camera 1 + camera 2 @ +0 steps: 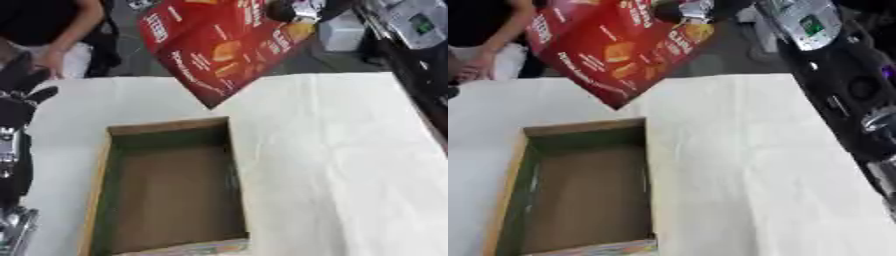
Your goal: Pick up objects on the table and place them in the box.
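A large flat red packet (220,47) with orange pictures and white print hangs tilted above the table's far edge, its lower corner pointing down just past the box's far wall. My right hand (293,11) is shut on the packet's upper right corner at the top of the view. The open cardboard box (109,170) sits on the white cloth at lower left, with nothing visible inside. My left hand (22,87) stands open at the left edge, fingers up, left of the box.
White cloth (341,165) covers the table to the right of the box. My right arm (842,75) runs down the right side. A person stands at the far left edge, touching nothing on the table.
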Controlling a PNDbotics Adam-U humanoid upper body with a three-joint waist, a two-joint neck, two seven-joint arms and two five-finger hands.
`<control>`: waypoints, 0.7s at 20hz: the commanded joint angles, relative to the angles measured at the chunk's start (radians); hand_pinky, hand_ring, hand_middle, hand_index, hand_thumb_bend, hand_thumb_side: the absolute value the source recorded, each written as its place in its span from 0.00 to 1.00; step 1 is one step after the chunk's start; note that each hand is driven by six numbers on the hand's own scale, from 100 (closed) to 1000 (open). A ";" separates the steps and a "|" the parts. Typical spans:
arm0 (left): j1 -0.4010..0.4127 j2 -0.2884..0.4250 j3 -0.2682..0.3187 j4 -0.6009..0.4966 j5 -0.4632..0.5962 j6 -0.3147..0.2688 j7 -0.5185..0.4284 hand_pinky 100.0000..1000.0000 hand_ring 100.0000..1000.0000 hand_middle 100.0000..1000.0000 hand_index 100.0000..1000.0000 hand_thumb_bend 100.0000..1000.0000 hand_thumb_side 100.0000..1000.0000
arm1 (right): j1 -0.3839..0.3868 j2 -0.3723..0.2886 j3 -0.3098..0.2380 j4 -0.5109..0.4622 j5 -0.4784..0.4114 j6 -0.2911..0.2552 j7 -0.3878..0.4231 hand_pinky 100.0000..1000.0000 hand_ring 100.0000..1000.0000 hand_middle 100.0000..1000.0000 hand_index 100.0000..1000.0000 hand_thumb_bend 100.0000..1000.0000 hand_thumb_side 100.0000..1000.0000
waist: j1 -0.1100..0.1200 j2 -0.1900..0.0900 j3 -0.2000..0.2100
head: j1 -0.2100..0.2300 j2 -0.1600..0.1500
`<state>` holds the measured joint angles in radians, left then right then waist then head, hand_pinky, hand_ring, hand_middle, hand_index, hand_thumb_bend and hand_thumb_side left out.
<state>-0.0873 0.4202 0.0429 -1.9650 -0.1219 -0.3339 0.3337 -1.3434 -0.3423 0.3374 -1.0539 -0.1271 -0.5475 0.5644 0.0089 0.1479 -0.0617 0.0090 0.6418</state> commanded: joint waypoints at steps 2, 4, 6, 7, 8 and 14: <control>-0.007 0.008 0.009 -0.007 -0.001 0.000 -0.001 0.78 0.87 0.92 0.91 0.00 1.00 | -0.009 0.031 0.004 -0.059 -0.064 0.009 0.025 0.00 0.18 0.30 0.42 0.46 0.26 | 0.004 -0.021 0.007 | 0.003 0.003; -0.008 0.006 0.008 -0.007 0.001 0.000 -0.002 0.78 0.87 0.92 0.91 0.00 1.00 | 0.011 0.052 -0.002 -0.084 -0.091 0.035 0.015 0.00 0.18 0.29 0.42 0.48 0.27 | 0.006 -0.021 0.012 | 0.002 0.005; -0.010 0.004 0.008 -0.007 0.002 0.000 -0.003 0.77 0.87 0.92 0.91 0.00 1.00 | 0.034 0.073 -0.011 -0.108 -0.111 0.059 0.003 0.00 0.17 0.29 0.42 0.48 0.27 | 0.006 -0.020 0.017 | 0.000 0.006; -0.011 0.002 0.007 -0.007 0.003 -0.001 -0.004 0.77 0.87 0.92 0.91 0.00 1.00 | 0.046 0.085 -0.017 -0.120 -0.119 0.070 -0.004 0.00 0.17 0.29 0.42 0.48 0.27 | 0.007 -0.019 0.019 | 0.000 0.006; -0.012 0.001 0.007 -0.006 0.004 -0.001 -0.004 0.77 0.87 0.92 0.91 0.00 1.00 | 0.057 0.092 -0.023 -0.134 -0.116 0.076 -0.012 0.00 0.17 0.29 0.42 0.49 0.26 | 0.008 -0.019 0.021 | 0.000 0.006; -0.019 -0.006 0.006 -0.006 0.008 -0.001 -0.005 0.77 0.87 0.92 0.91 0.00 1.00 | 0.139 0.152 -0.051 -0.192 -0.145 0.136 -0.053 0.00 0.17 0.29 0.42 0.50 0.27 | 0.013 -0.012 0.036 | -0.009 0.012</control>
<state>-0.0972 0.4057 0.0424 -1.9610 -0.1175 -0.3332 0.3311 -1.1907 -0.1947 0.3042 -1.2157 -0.2594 -0.4239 0.5197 0.0177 0.1490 -0.0270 0.0078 0.6514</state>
